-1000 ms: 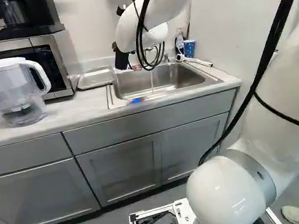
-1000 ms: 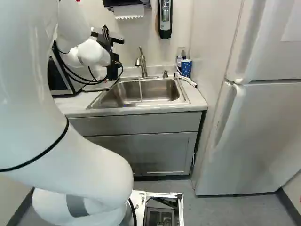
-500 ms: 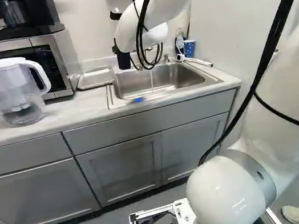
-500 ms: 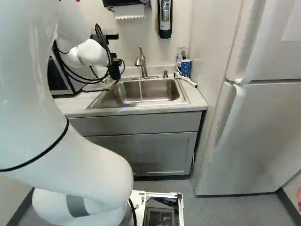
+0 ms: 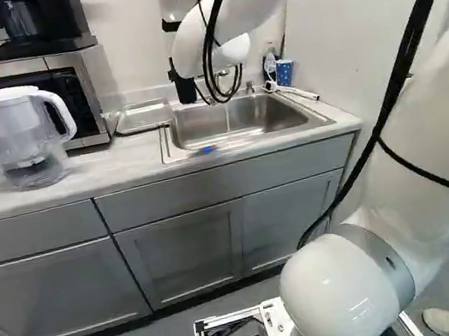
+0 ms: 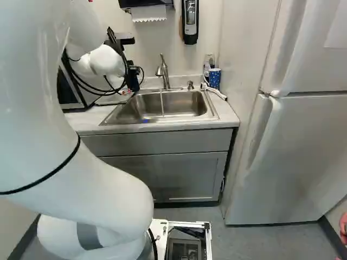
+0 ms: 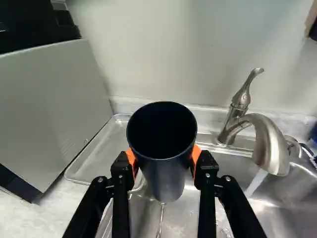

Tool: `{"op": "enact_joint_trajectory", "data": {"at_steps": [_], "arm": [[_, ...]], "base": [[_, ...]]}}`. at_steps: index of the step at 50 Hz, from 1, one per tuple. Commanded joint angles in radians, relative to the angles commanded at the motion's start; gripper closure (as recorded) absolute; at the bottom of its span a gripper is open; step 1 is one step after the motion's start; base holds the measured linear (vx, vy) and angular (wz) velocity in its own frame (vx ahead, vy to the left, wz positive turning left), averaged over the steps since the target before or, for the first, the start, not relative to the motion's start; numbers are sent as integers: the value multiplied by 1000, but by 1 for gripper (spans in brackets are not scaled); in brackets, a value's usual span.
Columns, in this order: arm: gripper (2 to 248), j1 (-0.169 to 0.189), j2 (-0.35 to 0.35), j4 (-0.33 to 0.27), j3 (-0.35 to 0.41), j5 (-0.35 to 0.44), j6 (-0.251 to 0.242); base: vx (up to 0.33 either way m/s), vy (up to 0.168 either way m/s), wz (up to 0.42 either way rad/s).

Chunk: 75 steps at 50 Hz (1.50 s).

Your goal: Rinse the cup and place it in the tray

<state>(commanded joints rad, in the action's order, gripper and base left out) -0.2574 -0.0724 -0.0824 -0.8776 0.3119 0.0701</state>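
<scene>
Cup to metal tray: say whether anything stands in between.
Nothing visible stands between the cup and the tray but the tray's low rim; the faucet is on the cup's other side, away from the tray.

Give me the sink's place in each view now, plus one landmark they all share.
Left base view: sink right of the tray.
Right base view: middle, left of the fridge.
Wrist view: below the held cup and the faucet.
Shared landmark: the microwave.

The dark cup (image 7: 163,176) is held upright in the jaws; the shallow metal tray (image 7: 101,144) lies flat beside the sink (image 6: 184,103).
</scene>
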Motion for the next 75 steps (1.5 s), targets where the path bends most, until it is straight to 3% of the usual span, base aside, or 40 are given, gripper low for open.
{"op": "enact_joint_trajectory", "data": {"at_steps": [41, 75], "arm": [[128, -85, 180, 22, -181, 0, 0], [128, -129, 400, 87, -358, 0, 0]], "base": [[0, 0, 0], [0, 0, 0]]}}
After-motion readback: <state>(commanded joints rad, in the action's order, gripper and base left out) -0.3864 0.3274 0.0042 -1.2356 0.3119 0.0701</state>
